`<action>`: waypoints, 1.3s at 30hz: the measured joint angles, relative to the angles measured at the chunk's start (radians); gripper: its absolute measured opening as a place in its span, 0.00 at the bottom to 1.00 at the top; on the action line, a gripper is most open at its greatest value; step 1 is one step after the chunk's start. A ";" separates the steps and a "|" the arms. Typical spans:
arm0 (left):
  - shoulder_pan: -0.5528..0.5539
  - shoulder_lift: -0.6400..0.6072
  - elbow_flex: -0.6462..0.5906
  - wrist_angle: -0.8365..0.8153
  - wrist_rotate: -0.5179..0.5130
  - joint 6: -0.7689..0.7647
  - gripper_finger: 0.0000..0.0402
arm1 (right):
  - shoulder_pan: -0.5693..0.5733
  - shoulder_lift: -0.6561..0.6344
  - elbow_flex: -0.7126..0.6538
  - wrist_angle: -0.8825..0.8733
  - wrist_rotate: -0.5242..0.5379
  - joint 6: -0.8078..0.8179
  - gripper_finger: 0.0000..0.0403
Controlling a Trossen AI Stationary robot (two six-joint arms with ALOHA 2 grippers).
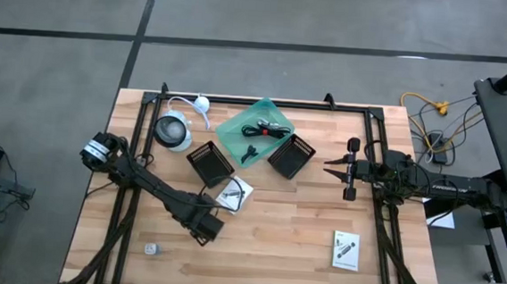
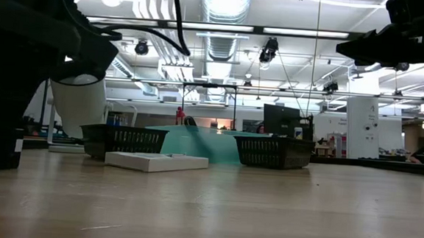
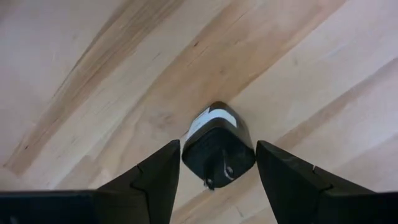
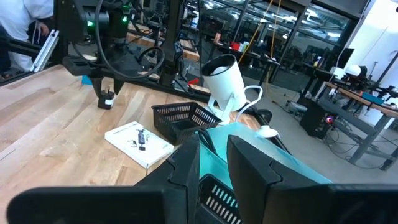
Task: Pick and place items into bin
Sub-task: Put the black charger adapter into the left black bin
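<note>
1. Spread jaws of the left gripper (image 3: pixel 217 163) straddle a small black plug-like cube (image 3: pixel 217 149) with a white label and metal prongs; it lies on the wooden table (image 1: pixel 291 243), between the fingers (image 3: pixel 155 180) without clearly touching either.
2. From above, that left gripper (image 1: pixel 209 231) sits low over the near-left part of the table, its arm running back to the left edge.
3. Near the front left corner lies a tiny pale piece (image 1: pixel 150 249), well apart from everything else.
4. On the near right side lies a white printed packet (image 1: pixel 345 250), alone on bare wood.
5. Just beyond the left gripper lies a second white packet (image 1: pixel 235 194), beside a black mesh basket (image 1: pixel 209 163).
6. Further back sits the teal bin (image 1: pixel 259 129), holding a black cable with red tie (image 1: pixel 268 130) and a small bunched black cable.
7. Another black basket (image 1: pixel 291 156) touches the bin's right side.
8. At mid-right, the right gripper (image 1: pixel 329 171) hovers with fingers slightly parted, holding nothing, pointing toward the bin.
9. At the far left stands a white lamp-like object (image 1: pixel 174 132).
</note>
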 joint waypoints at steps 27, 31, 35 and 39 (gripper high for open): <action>0.000 0.001 -0.119 0.087 0.009 0.186 0.47 | 0.000 0.012 0.000 0.000 0.000 0.001 0.19; 0.000 0.001 -0.123 0.089 0.009 0.186 0.41 | 0.000 0.012 0.000 0.000 0.000 0.001 0.20; 0.000 0.000 -0.123 0.089 0.010 0.178 0.34 | 0.000 0.012 0.000 0.000 0.000 0.001 0.19; 0.002 0.000 -0.123 0.089 0.005 0.176 0.36 | 0.000 0.012 0.000 0.000 0.000 0.000 0.17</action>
